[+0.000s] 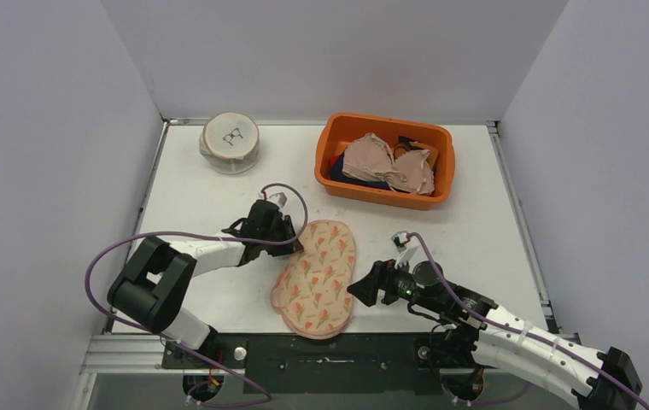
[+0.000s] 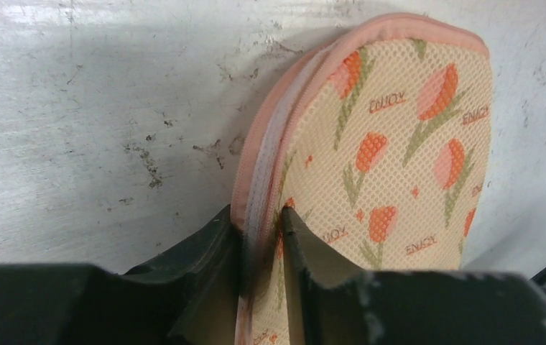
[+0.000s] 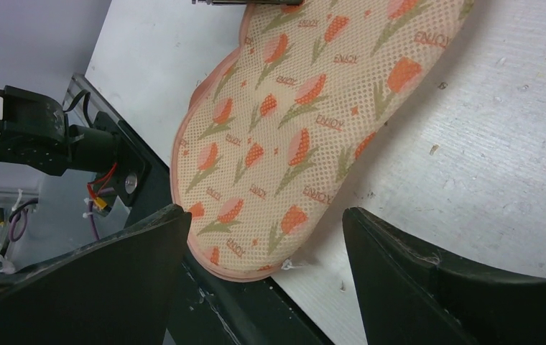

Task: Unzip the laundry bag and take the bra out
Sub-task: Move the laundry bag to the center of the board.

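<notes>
Desk [image 1: 210,179]: white, carries everything.
Laundry bag [image 1: 317,278]: tulip-print mesh, lying flat at near centre, long axis running away from the bases. It looks zipped, and the bra inside cannot be seen.
Left hand [image 2: 263,233]: pinched narrow on the bag's far-left zip seam.
Right hand [image 3: 264,215]: spread wide and empty, just right of the bag's near end.
Zip pull [image 3: 289,265]: possibly the small white tab at the near end, closest to the right hand.

Scuffed white table [image 1: 475,188], floral laundry bag [image 1: 321,278] front ctr, orange bin [image 1: 377,196] back R, round pouch [image 1: 230,142] back L
</notes>
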Controlling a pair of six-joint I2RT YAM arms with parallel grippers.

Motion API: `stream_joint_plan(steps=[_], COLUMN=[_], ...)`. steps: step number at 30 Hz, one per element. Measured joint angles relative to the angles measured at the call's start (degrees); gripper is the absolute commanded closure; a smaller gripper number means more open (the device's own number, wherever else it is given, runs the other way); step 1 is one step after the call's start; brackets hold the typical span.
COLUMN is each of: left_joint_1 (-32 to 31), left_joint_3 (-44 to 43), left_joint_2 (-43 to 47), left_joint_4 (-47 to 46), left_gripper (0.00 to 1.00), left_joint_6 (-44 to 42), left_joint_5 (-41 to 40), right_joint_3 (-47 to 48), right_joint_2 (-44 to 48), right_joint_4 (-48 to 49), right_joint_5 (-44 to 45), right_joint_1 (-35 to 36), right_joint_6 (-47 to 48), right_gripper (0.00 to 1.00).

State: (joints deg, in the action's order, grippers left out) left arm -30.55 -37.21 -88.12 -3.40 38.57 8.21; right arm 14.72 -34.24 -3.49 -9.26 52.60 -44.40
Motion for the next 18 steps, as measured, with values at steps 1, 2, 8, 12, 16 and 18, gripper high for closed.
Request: stream_joint_plan(steps=[1,2,8,12,16,18], left_joint_1=[0.0,0.0,0.04,2.47,7.26,9.4], left_joint_3=[0.28,0.5,2.14,5.68,11.37,14.05], left_joint_2=[0.0,0.02,4.46,12.28,22.14,28.26], left_joint_4=[-0.15,-0.31,-0.7,-0.17,1.44,2.86], left_gripper=[0.86,0.91,1.0,1.0,1.0,1.0], left_joint_6=[0.07,0.17,1.97,5.44,10.75,14.03], left_joint_5=[0.2,0.28,0.09,-3.96,-9.51,-13.44], right_joint_3=[0.0,0.0,0.0,0.0,0.0,0.0], right_joint_2=[0.07,0.07,0.07,-0.13,-0.57,-1.01], right_joint_4=[-0.26,-0.44,-0.79,-0.98,-0.94,-0.87], right_joint_5=[0.02,0.02,0.0,0.02,0.02,0.02], right_joint_1=[0.0,0.0,0.0,0.0,0.0,0.02], right_joint_6=[0.0,0.0,0.2,0.26,0.39,0.42], right_gripper=[0.21,0.21,0.22,0.23,0.23,0.23])
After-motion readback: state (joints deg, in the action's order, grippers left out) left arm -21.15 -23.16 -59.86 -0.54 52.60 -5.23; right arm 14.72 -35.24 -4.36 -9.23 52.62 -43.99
